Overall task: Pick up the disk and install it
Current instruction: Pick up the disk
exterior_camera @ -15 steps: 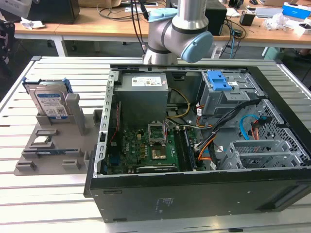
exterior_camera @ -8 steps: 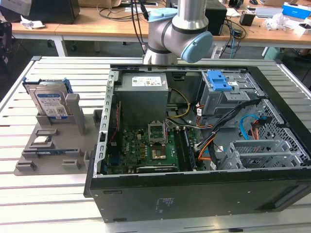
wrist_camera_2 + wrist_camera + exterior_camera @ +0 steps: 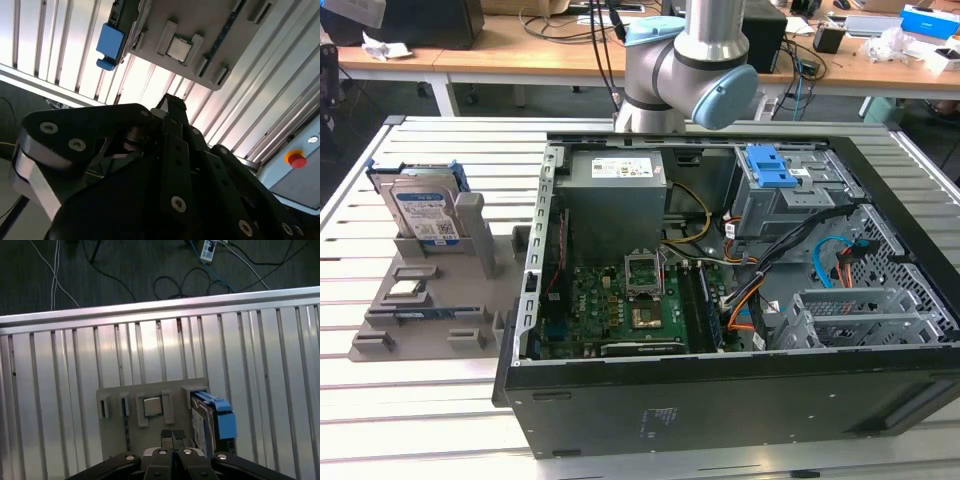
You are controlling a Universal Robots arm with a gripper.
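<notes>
The disk (image 3: 423, 210) stands on edge in a slot of the grey parts holder (image 3: 425, 335) on the slatted table (image 3: 430, 420), well apart from the open computer case (image 3: 720, 400), seemingly racked upright for a grasp from above. The gripper (image 3: 172, 434) hovers over the holder, fingers pressed together and empty, with a processor chip (image 3: 151, 406) seated beside the disk.
</notes>
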